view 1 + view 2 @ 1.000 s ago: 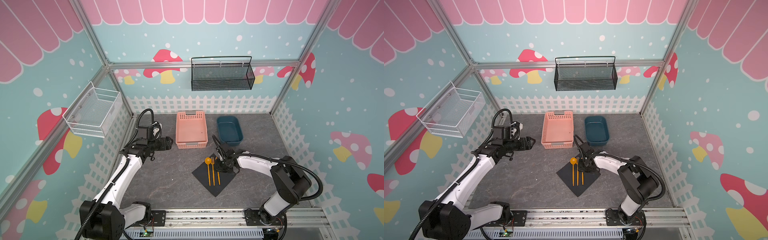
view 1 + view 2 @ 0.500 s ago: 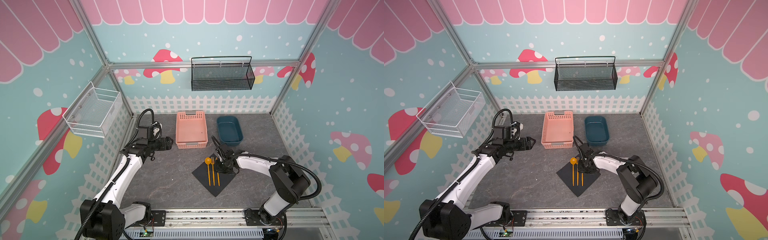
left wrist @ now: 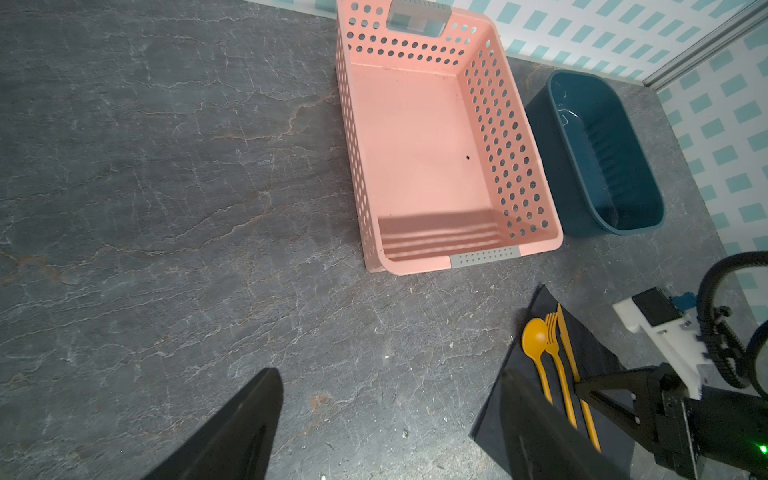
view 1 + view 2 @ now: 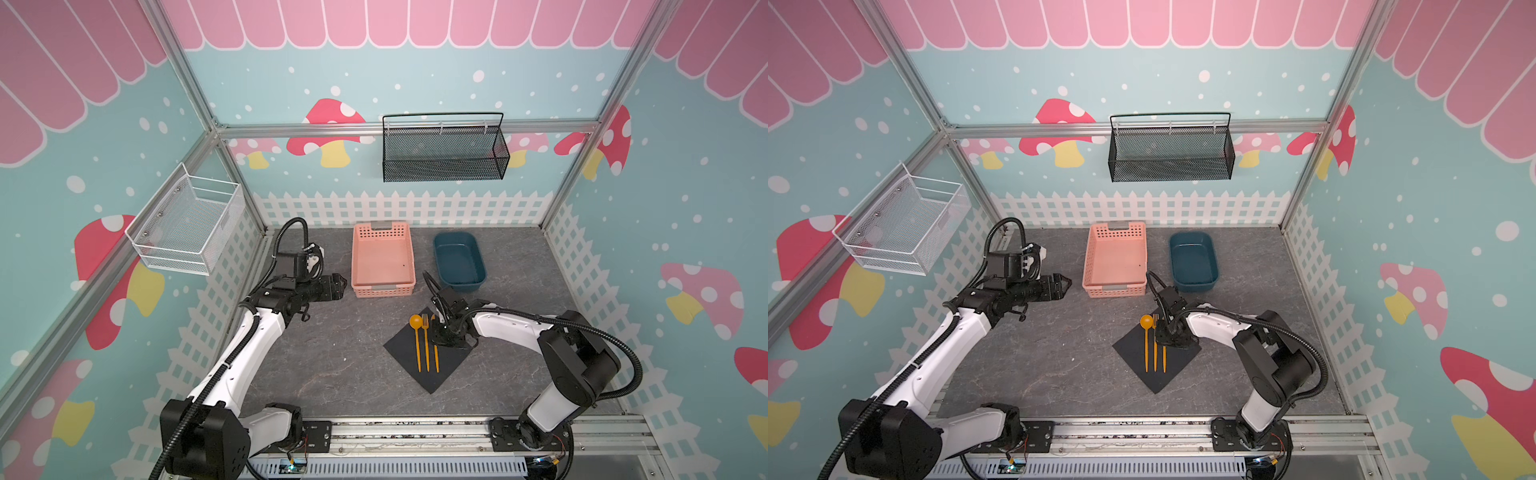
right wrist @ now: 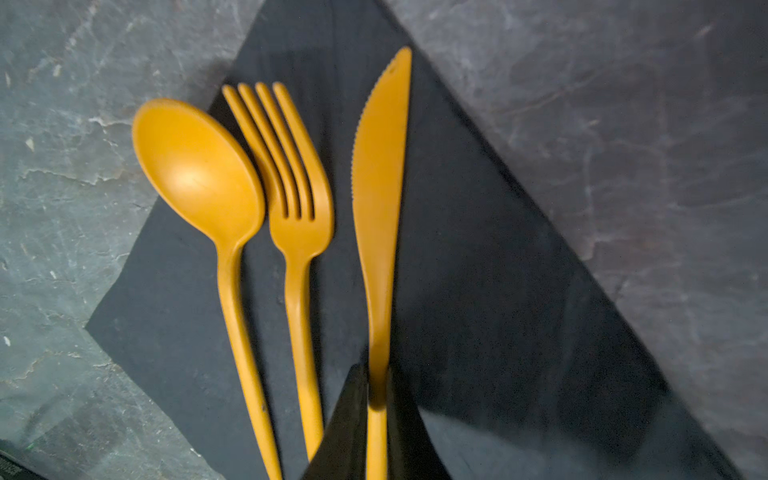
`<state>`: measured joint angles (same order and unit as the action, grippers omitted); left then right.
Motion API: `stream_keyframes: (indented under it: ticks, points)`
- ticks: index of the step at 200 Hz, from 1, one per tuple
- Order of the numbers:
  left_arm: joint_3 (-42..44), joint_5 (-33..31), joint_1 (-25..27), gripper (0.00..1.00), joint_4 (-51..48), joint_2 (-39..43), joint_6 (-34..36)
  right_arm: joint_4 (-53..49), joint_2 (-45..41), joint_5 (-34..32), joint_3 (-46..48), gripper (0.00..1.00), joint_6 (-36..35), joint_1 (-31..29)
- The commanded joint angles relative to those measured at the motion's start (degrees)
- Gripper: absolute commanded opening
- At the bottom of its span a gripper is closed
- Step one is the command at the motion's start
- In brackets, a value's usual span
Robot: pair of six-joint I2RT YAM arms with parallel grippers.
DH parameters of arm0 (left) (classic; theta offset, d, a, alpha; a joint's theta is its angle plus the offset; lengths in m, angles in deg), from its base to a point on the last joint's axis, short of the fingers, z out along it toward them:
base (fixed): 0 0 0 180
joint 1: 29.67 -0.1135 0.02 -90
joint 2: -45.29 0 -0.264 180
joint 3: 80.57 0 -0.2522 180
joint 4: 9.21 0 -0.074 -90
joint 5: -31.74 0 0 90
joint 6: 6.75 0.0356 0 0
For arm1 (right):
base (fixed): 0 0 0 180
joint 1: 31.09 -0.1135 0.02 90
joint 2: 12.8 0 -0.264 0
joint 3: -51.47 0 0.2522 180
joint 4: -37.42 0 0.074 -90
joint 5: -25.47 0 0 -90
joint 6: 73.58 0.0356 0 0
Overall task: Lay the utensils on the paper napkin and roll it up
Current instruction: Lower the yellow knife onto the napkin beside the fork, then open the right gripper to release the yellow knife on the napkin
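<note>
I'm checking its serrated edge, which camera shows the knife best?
The right wrist view: the knife shows up large, serrations visible, handle between the right tool's fingers. Both top views show it tiny, partly under that tool. The left wrist view shows it smaller, serrations unreadable.

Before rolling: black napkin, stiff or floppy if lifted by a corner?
Probably floppy: the paper napkin lies thin and flat on the tabletop. Likely light, apt to slide if pushed, though the spoon, fork and knife on it may pin it.
</note>
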<state>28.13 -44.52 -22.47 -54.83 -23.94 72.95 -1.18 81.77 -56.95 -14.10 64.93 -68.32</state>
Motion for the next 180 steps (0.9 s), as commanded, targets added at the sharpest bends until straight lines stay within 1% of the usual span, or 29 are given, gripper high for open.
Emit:
stream_keyframes:
  ticks: [1, 19, 54, 84, 180]
  points:
    - [0.18, 0.55, -0.28, 0.84, 0.59, -0.21, -0.33, -0.15, 0.59, -0.02, -0.14, 0.19, 0.75, -0.52]
    - [0.20, 0.66, -0.32, 0.84, 0.57, -0.28, -0.33, -0.17, 0.73, -0.20, -0.18, 0.19, 0.80, -0.52]
    - [0.25, 0.59, -0.26, 0.84, 0.57, -0.20, -0.24, -0.07, 1.15, -0.58, -0.24, 0.13, 0.66, -0.49]
    - [0.26, 0.50, -0.30, 0.84, 0.62, -0.20, -0.24, -0.30, 0.90, -1.22, -0.64, 0.11, 0.55, -0.48]
    - [0.23, 0.24, -0.26, 0.84, 0.52, -0.27, -0.14, -1.02, 1.09, -2.31, -1.82, 0.09, 0.16, -0.49]
